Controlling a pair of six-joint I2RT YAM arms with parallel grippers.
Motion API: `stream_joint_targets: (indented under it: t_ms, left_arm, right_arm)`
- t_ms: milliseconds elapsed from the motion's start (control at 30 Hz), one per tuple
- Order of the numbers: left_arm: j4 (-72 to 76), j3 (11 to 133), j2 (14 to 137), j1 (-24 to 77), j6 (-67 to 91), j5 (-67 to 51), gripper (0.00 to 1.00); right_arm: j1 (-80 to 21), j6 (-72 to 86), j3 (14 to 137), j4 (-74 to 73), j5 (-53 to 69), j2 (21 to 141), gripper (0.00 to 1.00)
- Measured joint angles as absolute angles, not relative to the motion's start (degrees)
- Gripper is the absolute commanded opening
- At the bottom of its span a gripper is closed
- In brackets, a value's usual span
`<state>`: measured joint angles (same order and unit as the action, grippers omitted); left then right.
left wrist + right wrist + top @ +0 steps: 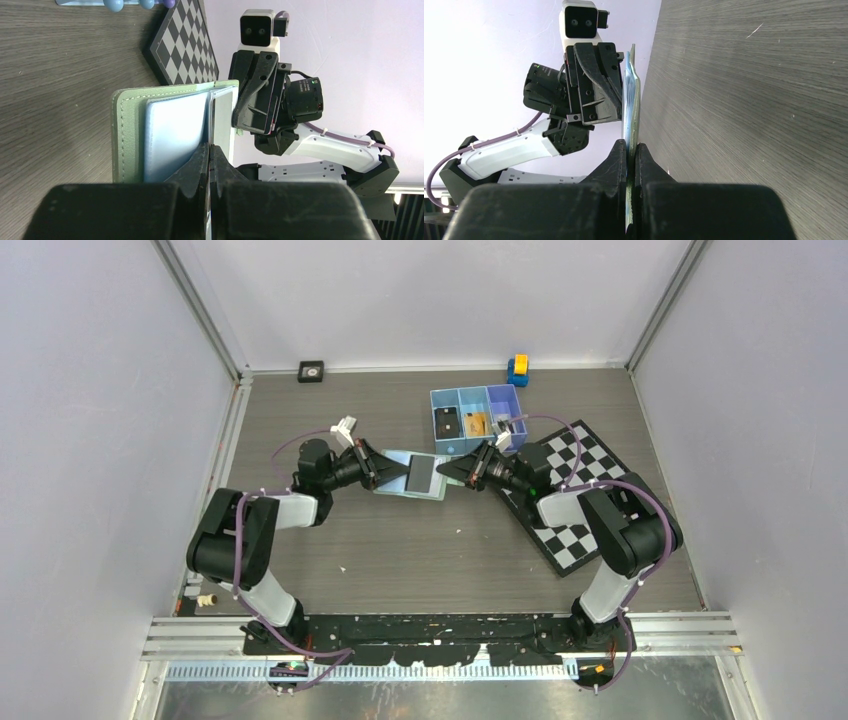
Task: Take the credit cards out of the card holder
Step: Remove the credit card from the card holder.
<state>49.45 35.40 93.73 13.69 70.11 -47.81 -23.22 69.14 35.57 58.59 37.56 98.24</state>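
The sage-green card holder [425, 492] is held open well above the table's middle between both grippers. My left gripper [405, 472] is shut on the holder itself. In the left wrist view the gripper [209, 150] pinches the holder [223, 117] beside its pale blue pocket [175, 135]. My right gripper [447, 471] is shut on the holder's opposite edge. In the right wrist view the gripper [630, 147] clamps the holder's thin green edge [634, 100]. A black card [446, 423] and a gold-orange card [476, 424] lie in the blue tray [500, 392].
A chessboard [575, 510] lies under my right arm and shows in the left wrist view [185, 45]. A yellow and blue toy [518, 369] and a small black object [311, 371] sit by the back wall.
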Motion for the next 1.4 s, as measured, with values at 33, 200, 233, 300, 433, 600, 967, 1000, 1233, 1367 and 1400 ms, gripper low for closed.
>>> stream_joint_targets:
  t_ms: [33,200,233,300,433,600,967,1000,1233,1367,1400]
  left_arm:
    - [49.47,35.38,93.69,13.69,70.11,-47.81,0.00]
    - [50.11,35.38,93.67,13.91,70.50,-48.40,0.00]
    - [50.74,35.38,93.69,13.98,70.83,-48.56,0.00]
    - [52.58,35.38,93.91,14.11,71.90,-48.71,0.00]
    - [55.27,35.38,94.63,14.15,73.52,-49.08,0.00]
    - [58.46,35.33,95.94,14.20,75.46,-49.28,0.00]
    - [61.28,35.29,98.06,14.09,77.56,-49.52,0.00]
    - [60.88,35.24,98.00,14.04,77.36,-49.50,0.00]
    - [55.57,34.39,94.67,13.23,74.22,-48.88,0.00]
    - [53.17,34.26,93.01,11.90,72.62,-47.97,0.00]
    - [52.75,34.26,92.82,11.75,72.34,-47.77,0.00]
  right_arm:
    - [-23.22,69.17,35.57,58.63,37.58,98.24,0.10]
    - [-23.16,70.63,35.57,60.23,38.09,98.56,0.34]
    - [-23.11,71.00,35.57,61.25,38.22,98.83,0.36]
    - [-23.11,71.99,35.57,63.42,38.44,99.70,0.40]
    - [-23.55,73.10,35.59,66.02,38.74,101.43,0.45]
    - [-25.69,73.28,36.51,66.02,39.44,102.39,0.35]
    - [-26.26,71.81,37.19,64.40,40.14,102.08,0.01]
    - [-26.24,71.57,37.19,63.96,40.14,101.86,0.00]
    - [-25.30,70.63,36.73,61.95,40.16,100.42,0.01]
    - [-23.46,70.85,36.58,61.89,39.35,100.42,0.00]
    - [-23.20,70.87,36.58,61.93,39.13,100.42,0.00]
